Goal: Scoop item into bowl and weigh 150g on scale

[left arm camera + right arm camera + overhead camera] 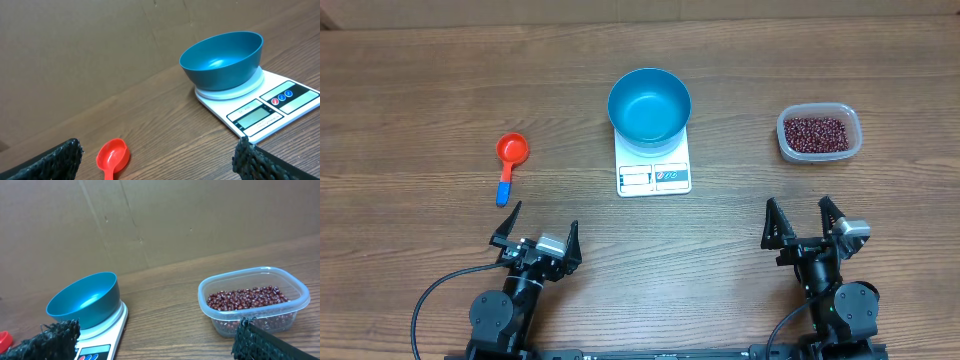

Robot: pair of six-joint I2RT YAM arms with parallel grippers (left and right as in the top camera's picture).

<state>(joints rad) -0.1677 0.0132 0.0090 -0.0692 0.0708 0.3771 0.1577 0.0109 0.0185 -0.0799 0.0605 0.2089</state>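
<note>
An empty blue bowl point(649, 105) point(222, 59) point(84, 302) stands on the white scale point(654, 172) point(272, 107) point(102, 342) at the table's middle. The item, dark red-brown beans point(816, 132) point(247, 299), fills a clear plastic tub point(819, 134) point(253, 303) at the right. A red scoop with a blue handle point(509, 160) point(113, 157) lies at the left. My left gripper point(537, 227) point(159, 162) is open near the front edge, below the scoop. Below the tub, my right gripper point(802, 216) point(159, 342) stands open. Neither holds anything.
A brown cardboard wall point(90, 45) point(175, 220) runs along the table's far edge. Bare wooden table point(420, 80) surrounds the objects. Black cables point(430, 300) trail from both arm bases at the front.
</note>
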